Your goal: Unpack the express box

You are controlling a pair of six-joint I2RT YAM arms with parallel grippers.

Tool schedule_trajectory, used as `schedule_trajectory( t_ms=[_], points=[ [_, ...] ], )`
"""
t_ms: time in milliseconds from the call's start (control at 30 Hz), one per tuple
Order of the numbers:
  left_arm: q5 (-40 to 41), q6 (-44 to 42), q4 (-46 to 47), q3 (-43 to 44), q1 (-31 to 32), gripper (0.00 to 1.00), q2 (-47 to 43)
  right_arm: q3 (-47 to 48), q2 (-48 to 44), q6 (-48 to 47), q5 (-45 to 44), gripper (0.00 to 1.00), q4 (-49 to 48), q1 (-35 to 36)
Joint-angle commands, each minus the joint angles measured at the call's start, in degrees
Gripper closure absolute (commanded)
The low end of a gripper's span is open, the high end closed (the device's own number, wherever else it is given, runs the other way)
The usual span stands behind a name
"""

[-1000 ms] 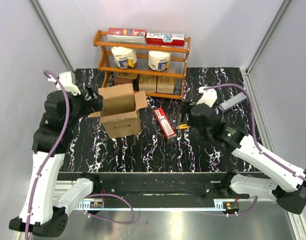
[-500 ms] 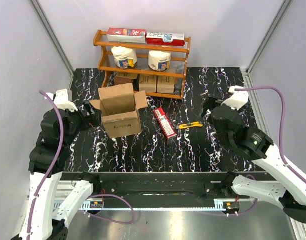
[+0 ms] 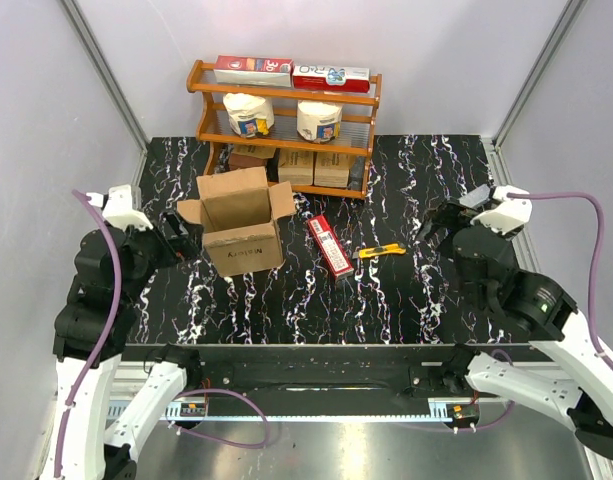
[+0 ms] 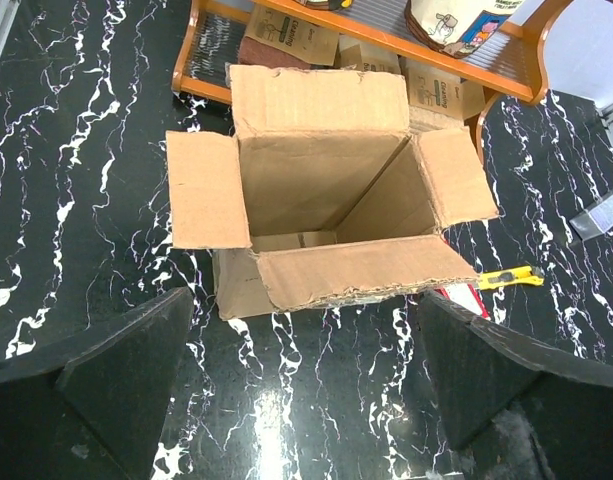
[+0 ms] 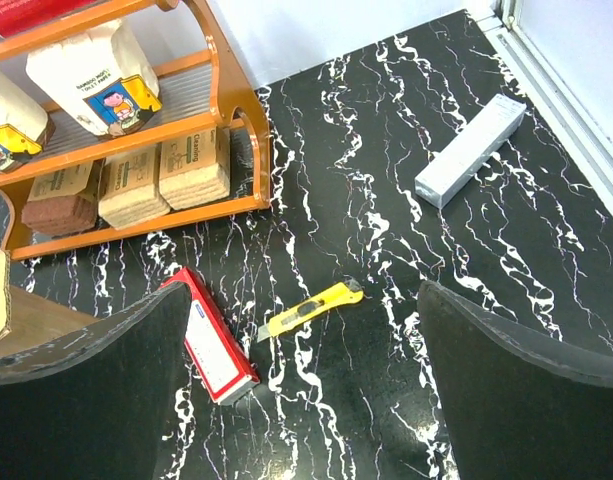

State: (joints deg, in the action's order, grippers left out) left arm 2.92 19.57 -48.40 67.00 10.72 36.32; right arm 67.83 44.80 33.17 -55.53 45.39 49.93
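Your left arm [image 3: 96,300] rises from its base and folds at the elbow, so the wrist sits high with the left end effector [image 3: 184,233] aimed forward and to the right. Its two fingers [image 4: 121,375] are spread wide, and nothing sits between them. Your right arm [image 3: 531,310] mirrors that pose: elbow bent, wrist lifted, the right end effector [image 3: 444,220] pointing forward and to the left. Its fingers [image 5: 96,390] also stand wide apart, gripping nothing. Both wrist cameras look steeply down past the dark fingers.
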Motion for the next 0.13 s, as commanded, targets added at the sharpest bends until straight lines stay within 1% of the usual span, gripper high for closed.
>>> schedule_trajectory(
  t_ms=[0, 100],
  points=[
    [-2.0, 0.6, 1.6, 0.0, -0.3, 0.01, -0.7, 0.2, -1.6, 1.1, -1.7, 0.00, 1.0, -0.4],
    [-1.6, 1.1, 1.6, -0.1, -0.3, 0.01, -1.2, 0.2, -2.3, 1.4, -1.3, 0.00, 1.5, -0.4]
  ],
)
